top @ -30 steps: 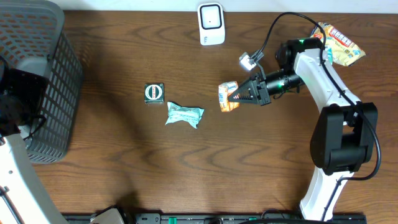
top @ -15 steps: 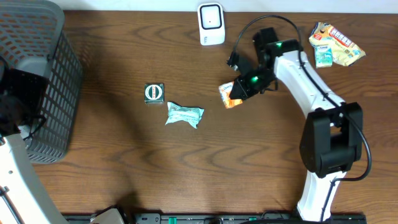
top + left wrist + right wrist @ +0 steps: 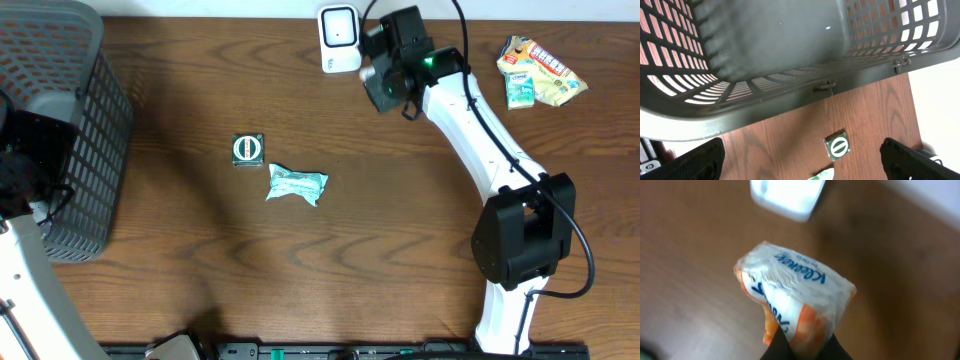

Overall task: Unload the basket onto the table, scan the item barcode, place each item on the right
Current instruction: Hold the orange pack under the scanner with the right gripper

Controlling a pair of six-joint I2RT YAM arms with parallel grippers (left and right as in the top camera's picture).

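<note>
Tissue pack (image 3: 795, 297), blurred, clamped in right fingers (image 3: 777, 347), hidden overhead; left fingers (image 3: 690, 162) spread wide

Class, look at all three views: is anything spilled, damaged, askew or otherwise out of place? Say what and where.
Nothing is spilled or broken. The orange tissue pack is squashed where the right gripper pinches its end, and the teal packet lies crumpled and tilted mid-table.

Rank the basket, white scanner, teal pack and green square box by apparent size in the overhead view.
1. basket: largest by far, though the frame edge crops it.
2. white scanner: clearly larger than the teal pack.
3. teal pack.
4. green square box: smallest.
</note>
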